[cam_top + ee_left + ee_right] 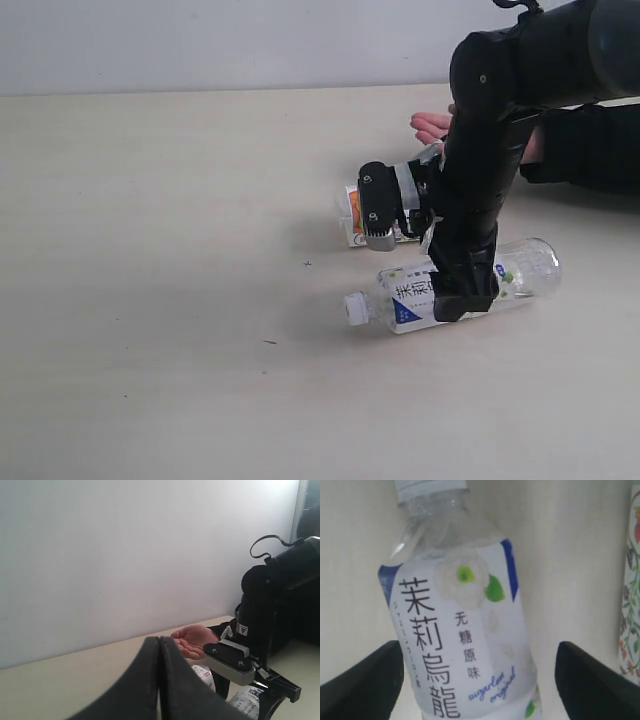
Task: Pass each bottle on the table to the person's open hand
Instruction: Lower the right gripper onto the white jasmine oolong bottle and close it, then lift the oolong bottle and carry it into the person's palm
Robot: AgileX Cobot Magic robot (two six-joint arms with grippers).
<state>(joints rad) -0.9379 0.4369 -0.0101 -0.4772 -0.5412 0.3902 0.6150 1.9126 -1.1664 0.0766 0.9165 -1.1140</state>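
Note:
A clear bottle (410,297) with a white cap and a blue-and-white label lies on its side on the table (150,250). My right gripper (456,292) reaches down over it. In the right wrist view this bottle (460,630) fills the space between the spread fingers of the right gripper (480,690), which is open, with a gap beside one finger. A second bottle (352,215) with an orange-printed label lies just behind, partly hidden by the arm. The person's open hand (430,126) rests palm up at the back. My left gripper (159,680) is shut, empty, and held away from the bottles.
The person's black sleeve (590,140) lies along the table's back right. The right arm's wrist camera block (378,205) hangs just in front of the second bottle. A pale wall (125,555) rises behind the table.

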